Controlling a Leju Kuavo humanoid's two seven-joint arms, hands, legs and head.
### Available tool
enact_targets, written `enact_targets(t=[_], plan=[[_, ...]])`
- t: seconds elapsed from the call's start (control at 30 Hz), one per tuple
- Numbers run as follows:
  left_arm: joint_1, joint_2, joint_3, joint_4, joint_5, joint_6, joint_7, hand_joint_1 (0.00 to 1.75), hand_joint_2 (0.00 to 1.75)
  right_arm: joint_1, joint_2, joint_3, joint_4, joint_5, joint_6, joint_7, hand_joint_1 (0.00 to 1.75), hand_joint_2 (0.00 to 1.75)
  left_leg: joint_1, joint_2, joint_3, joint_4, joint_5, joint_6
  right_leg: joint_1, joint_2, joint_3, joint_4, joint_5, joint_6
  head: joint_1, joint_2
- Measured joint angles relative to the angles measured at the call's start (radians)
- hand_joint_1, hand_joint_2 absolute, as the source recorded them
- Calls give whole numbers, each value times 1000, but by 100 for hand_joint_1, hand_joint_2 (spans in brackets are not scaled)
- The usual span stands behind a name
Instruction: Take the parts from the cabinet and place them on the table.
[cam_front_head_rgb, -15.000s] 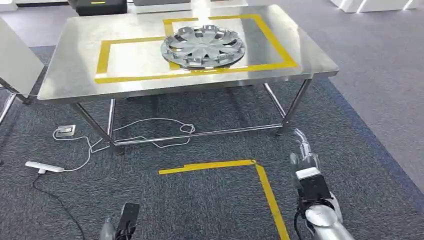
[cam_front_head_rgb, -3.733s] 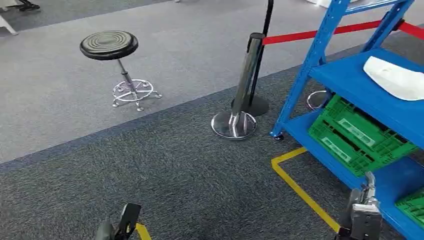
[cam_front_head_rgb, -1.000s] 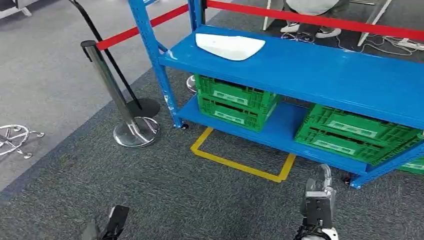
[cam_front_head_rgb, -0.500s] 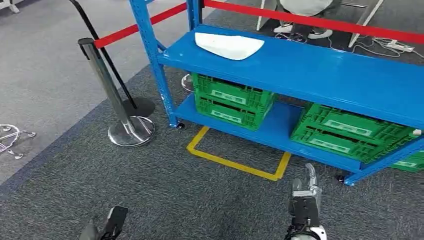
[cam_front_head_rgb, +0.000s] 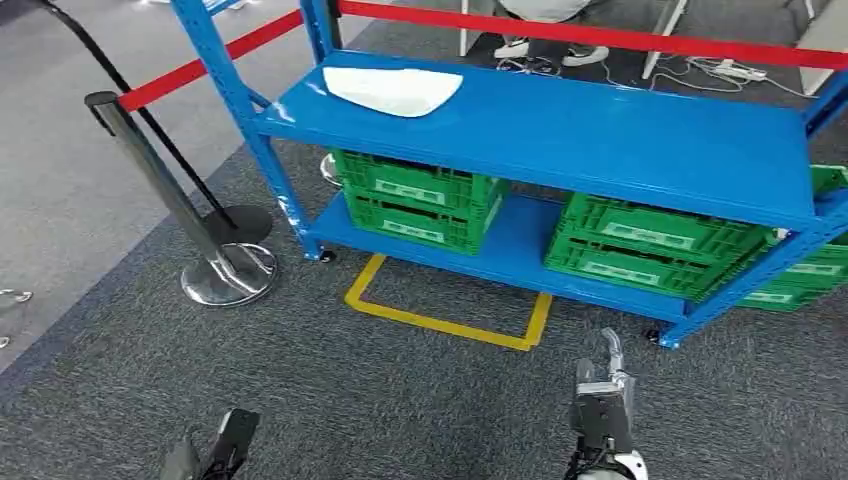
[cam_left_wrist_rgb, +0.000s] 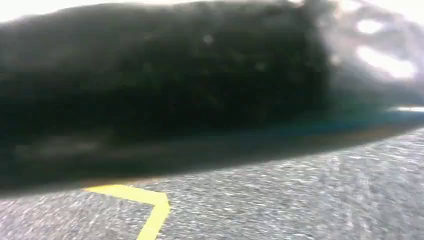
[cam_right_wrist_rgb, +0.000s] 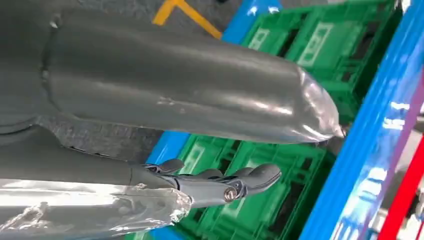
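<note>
The fingers (cam_right_wrist_rgb: 220, 182) of the right hand (cam_front_head_rgb: 603, 395) lie straight and apart from the thick thumb, with nothing between them; the hand hangs low over the grey carpet (cam_front_head_rgb: 400, 400), near the front right corner of the blue rack (cam_front_head_rgb: 560, 140). The left hand (cam_front_head_rgb: 225, 450) barely pokes in at the bottom edge, and I cannot tell how its fingers sit. The part to fetch, a flat white piece (cam_front_head_rgb: 392, 90), lies at the left end of the rack's upper shelf, well apart from both hands. Below it, green crates (cam_front_head_rgb: 415, 195) stand on the bottom shelf, one at the left and more to the right. Yellow tape (cam_front_head_rgb: 440, 320) marks the floor just before the rack. A chrome post (cam_front_head_rgb: 160, 195) carrying a red belt (cam_front_head_rgb: 200, 68) stands to the left.
</note>
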Motion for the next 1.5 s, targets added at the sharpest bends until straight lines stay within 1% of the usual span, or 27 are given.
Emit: enact_targets(t=[0.07, 0.13, 0.2, 0.27, 0.3, 0.33, 0.43, 0.47, 0.5, 0.53, 0.6, 0.63, 0.67, 0.7, 0.77, 0.8, 0.83, 0.93, 1.0, 1.07, 1.13, 1.17, 1.23, 1.3, 1.37, 1.43, 1.5], plan=[[4, 2, 0, 0, -3, 0, 0, 0, 0, -6, 0, 7, 2, -1, 0, 0, 0, 0, 3, -31, -62, 146, -82, -3, 0, 19, -1, 0, 1, -7, -2, 0], [8, 1, 0, 0, -5, 0, 0, 0, 0, -7, 0, 11, 9, -6, -4, 0, 0, 0, 2, -38, -123, 272, -120, -3, 2, 41, -2, 0, 2, -8, -1, 0], [9, 1, 0, 0, -10, 0, 0, 0, 0, -7, -1, 14, 15, -11, -7, 0, 0, 0, 2, -39, -107, 229, -64, 1, 3, 55, 0, 1, 2, -9, -2, 0], [7, 3, 0, 0, -14, 2, 0, 0, 0, -7, -1, 19, 19, -19, -12, 0, 0, 0, 2, -45, -34, 68, 31, 11, 3, 69, 5, 1, 2, -9, -2, 0], [6, 5, -1, 0, -14, 3, 0, 0, 0, -8, 0, 21, 22, -22, -15, 0, 0, 0, 2, -60, -6, 2, 50, 18, 2, 72, 5, 1, 2, -8, -1, 0], [5, 6, 0, 0, -14, 4, 0, 0, 0, -10, -1, 22, 25, -23, -16, 0, 0, 0, 0, -62, 3, -21, 43, 21, 9, 76, 0, 6, 0, -1, 0, 0], [6, 6, 0, 0, -13, 5, -3, 0, 0, -11, -1, 27, 33, -24, -18, -1, 0, 0, -4, -60, 0, -27, 38, 27, 4, 76, -7, -1, 7, 17, -1, 0], [6, 4, -1, 0, -14, 5, -3, 0, 0, -12, -1, 28, 33, -24, -18, -1, 0, 0, 5, -56, 3, -41, 47, 36, 6, 77, -8, 3, 3, 23, 0, 0], [5, 7, -1, 0, -14, 6, -3, 0, 0, -12, -1, 28, 34, -24, -19, -2, 0, 0, 5, -52, 6, -44, 49, 39, 6, 54, -24, 22, -14, 26, 2, 0], [4, 8, -1, 0, -14, 6, -3, 0, 0, -16, -1, 28, 35, -24, -19, -2, 0, 0, 5, -50, 5, -44, 49, 46, 5, 37, -48, 79, -51, 31, 10, 0], [9, 8, -1, 0, -14, 5, -3, 0, 0, -17, -1, 29, 40, -26, -19, -2, 0, 0, 3, -42, 4, -44, 49, 47, 1, 25, -125, 246, -126, 39, 10, 0], [11, 8, -1, 0, -14, 5, -3, 0, 0, -16, -1, 30, 44, -28, -19, -1, 0, 0, 3, -38, 3, -43, 49, 47, 1, 24, -153, 302, -141, 43, 12, 0], [13, 9, -1, 0, -14, 5, -3, 0, 0, -15, -1, 31, 50, -34, -17, 0, 0, 0, 3, -36, 4, -43, 49, 47, -1, 23, -157, 310, -132, 45, 11, 0], [13, 8, -1, 0, -14, 5, -3, 0, 0, -15, -1, 31, 54, -42, -13, 1, 0, 0, 3, -34, 4, -43, 48, 46, -3, 22, -140, 275, -103, 46, 11, 0], [12, 8, -1, 0, -14, 5, -3, 0, 0, -16, -1, 32, 59, -50, -6, 2, 0, 0, 3, -33, 8, -43, 46, 42, -5, 14, -46, 98, -16, 44, 11, 0], [12, 7, -1, 0, -15, 5, -3, 0, 0, -18, -1, 33, 60, -52, -6, 2, 0, 0, 2, -32, 10, -42, 44, 37, -6, 3, -5, 18, -2, 41, 12, 0], [12, 8, -1, 0, -15, 5, -3, 0, 0, -22, -1, 35, 63, -54, -5, 2, 0, 0, -6, -33, 6, -37, 41, 30, -1, 3, 11, -4, -14, 38, 13, 0], [13, 8, -1, 0, -15, 5, -3, 0, 0, -20, -1, 35, 69, -57, -4, 2, 0, 0, -3, -30, 4, -38, 48, 16, 3, 10, 5, 3, -9, 21, 10, 0], [11, 8, -1, 0, -15, 5, -3, 0, 0, -22, -1, 37, 71, -58, -3, 2, 0, 0, 0, -35, 1, -24, 27, 5, -5, 11, 9, -5, -1, 8, 9, 0], [11, 8, -1, 0, -15, 5, -3, 0, 0, -28, -1, 37, 73, -66, 14, 5, 0, 0, 2, -37, -52, 95, -48, -2, -4, 12, 7, -5, -1, -2, 0, 0], [11, 7, -1, 0, -17, -1, 1, 0, 0, -35, -2, 37, 81, -141, 103, 28, 0, 0, 2, -37, -124, 248, -108, -5, -2, 13, 5, -5, -1, -4, 1, 0], [10, 6, -2, 0, -23, -5, 9, 0, 0, -44, -3, 35, 88, -197, 158, 45, 0, 175, 2, -37, -135, 269, -103, -4, -2, 16, 5, -5, 0, -5, 1, 0], [4, 6, -4, 0, -30, -11, 24, 0, 0, -75, -8, 34, 114, -221, 187, 66, 0, 175, 2, -38, -99, 192, -34, 0, -2, 23, 6, -4, 0, -4, 0, 0], [-9, 6, -9, 0, -34, -18, 25, 0, 0, -114, -11, 34, 143, -221, 182, 69, 0, 175, 2, -42, -13, 19, 56, 11, -2, 27, 9, -4, 2, -1, 0, 0], [-23, 5, -13, 0, -34, -29, 23, 0, 0, -143, -13, 33, 164, -221, 180, 68, 0, 175, -2, -46, 7, -35, 41, 17, 5, 28, -1, 1, 4, 9, 2, 0], [-24, 1, -18, 0, -35, -35, 21, 0, 0, -159, -13, 36, 176, -205, 171, 60, 0, 175, -5, -46, 0, -31, 42, 23, 1, 27, -3, -5, 10, 19, 1, 0], [-26, -2, -18, 0, -35, -37, 21, 0, 0, -174, -13, 41, 184, -194, 160, 58, 0, 175, 3, -42, 4, -47, 55, 39, 1, 24, -15, 3, 1, 30, 1, 0]])
